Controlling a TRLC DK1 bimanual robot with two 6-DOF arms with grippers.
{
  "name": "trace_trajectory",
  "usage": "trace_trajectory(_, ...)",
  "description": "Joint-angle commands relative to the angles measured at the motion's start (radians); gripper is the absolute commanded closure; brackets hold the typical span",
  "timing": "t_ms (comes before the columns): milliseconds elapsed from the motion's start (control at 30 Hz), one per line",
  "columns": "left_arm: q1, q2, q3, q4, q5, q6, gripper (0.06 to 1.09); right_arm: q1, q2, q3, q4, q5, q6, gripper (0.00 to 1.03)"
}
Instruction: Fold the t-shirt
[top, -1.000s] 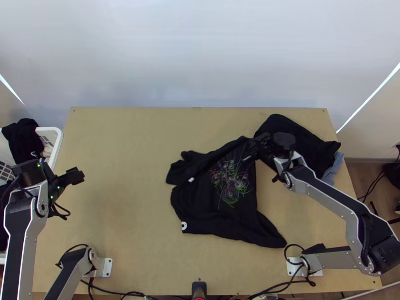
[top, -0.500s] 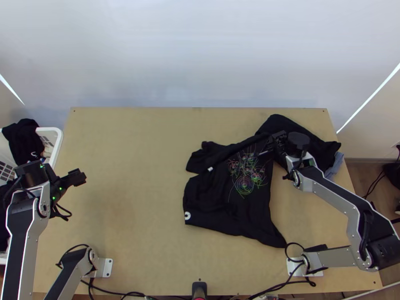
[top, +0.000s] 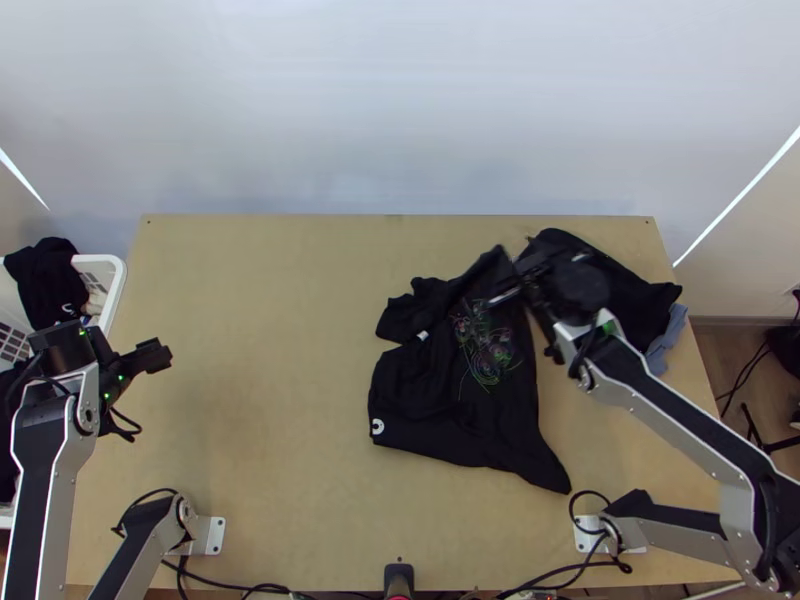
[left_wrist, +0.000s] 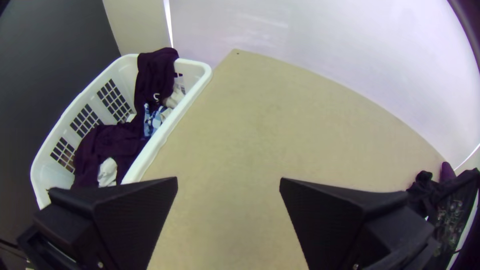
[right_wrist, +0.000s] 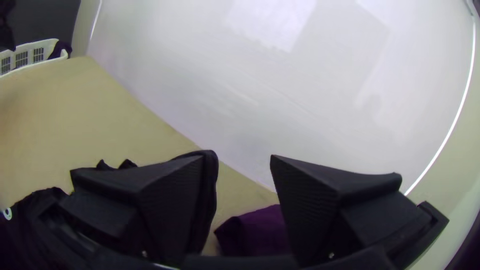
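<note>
Pale wall beyond a light wooden table (top: 270, 400). The right gripper (top: 507, 283), blurred from above, stands well open, cloth still against its left finger, partly hiding the far end of the black t-shirt (top: 450, 430), rumpled right of centre. Far left, the left gripper (top: 162, 356) gapes empty near a cut-off basket (top: 120, 285)

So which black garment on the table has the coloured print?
The rumpled t-shirt nearer the middle; the other garment, far right over blue-grey cloth, shows none.
</note>
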Motion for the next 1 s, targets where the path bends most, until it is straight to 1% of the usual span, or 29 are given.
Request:
trace_trajectory(0, 0.008, 0.0, 0.011, -0.005, -0.008, 0.02, 0.1, 0.119, 0.031, 0.081, -0.068, 0.118, -0.009, 0.25)
trace_trajectory(33, 0.008, -0.002, 0.012, -0.006, -0.009, 0.02, 0.1, 0.113, 0.042, 0.087, -0.074, 0.135, -0.009, 0.19)
trace_trajectory(67, 0.008, -0.002, 0.014, -0.006, -0.011, 0.021, 0.1, 0.109, 0.051, 0.095, -0.084, 0.153, -0.007, 0.17)
trace_trajectory(167, 0.01, -0.002, 0.015, -0.008, -0.014, 0.026, 0.1, 0.103, 0.049, 0.112, -0.115, 0.182, 0.014, 0.14)
trace_trajectory(200, 0.01, -0.002, 0.014, -0.008, -0.014, 0.026, 0.09, 0.095, 0.051, 0.125, -0.138, 0.188, 0.04, 0.14)
trace_trajectory(233, 0.01, -0.002, 0.012, -0.008, -0.014, 0.026, 0.1, 0.081, 0.057, 0.145, -0.18, 0.19, 0.08, 0.13)
trace_trajectory(300, 0.01, -0.002, 0.011, -0.008, -0.014, 0.026, 0.1, 0.037, 0.089, 0.21, -0.308, 0.188, 0.184, 0.05)
trace_trajectory(400, 0.011, -0.003, 0.009, -0.008, -0.015, 0.026, 0.1, -0.031, 0.181, 0.371, -0.621, 0.178, 0.362, 0.04)
trace_trajectory(433, 0.011, -0.003, 0.009, -0.009, -0.015, 0.026, 0.09, -0.051, 0.214, 0.429, -0.735, 0.147, 0.413, 0.04)
trace_trajectory(500, 0.013, -0.003, 0.007, -0.011, -0.015, 0.027, 0.1, -0.085, 0.276, 0.543, -0.95, 0.03, 0.502, 0.04)
trace_trajectory(567, 0.018, -0.005, 0.003, -0.011, -0.015, 0.032, 0.1, -0.121, 0.327, 0.628, -1.118, -0.144, 0.565, 0.04)
trace_trajectory(600, 0.019, -0.005, 0.0, -0.011, -0.015, 0.033, 0.1, -0.14, 0.344, 0.659, -1.17, -0.221, 0.591, 0.04)
trace_trajectory(700, 0.021, -0.006, -0.005, -0.011, -0.015, 0.036, 0.1, -0.164, 0.361, 0.704, -1.226, -0.359, 0.639, 0.04)
trace_trajectory(767, 0.022, -0.008, -0.006, -0.009, -0.015, 0.039, 0.1, -0.152, 0.355, 0.699, -1.227, -0.373, 0.654, 0.04)
trace_trajectory(800, 0.025, -0.008, -0.006, -0.009, -0.015, 0.043, 0.1, -0.121, 0.35, 0.694, -1.227, -0.371, 0.658, 0.04)
trace_trajectory(867, 0.028, -0.008, -0.009, -0.009, -0.015, 0.047, 0.1, -0.045, 0.347, 0.69, -1.249, -0.368, 0.695, 0.05)
trace_trajectory(933, 0.028, -0.006, -0.016, -0.006, -0.015, 0.052, 0.1, 0.044, 0.349, 0.67, -1.258, -0.341, 0.732, 0.1)
trace_trajectory(967, 0.028, -0.006, -0.017, -0.003, -0.014, 0.052, 0.1, 0.09, 0.355, 0.667, -1.258, -0.31, 0.738, 0.12)
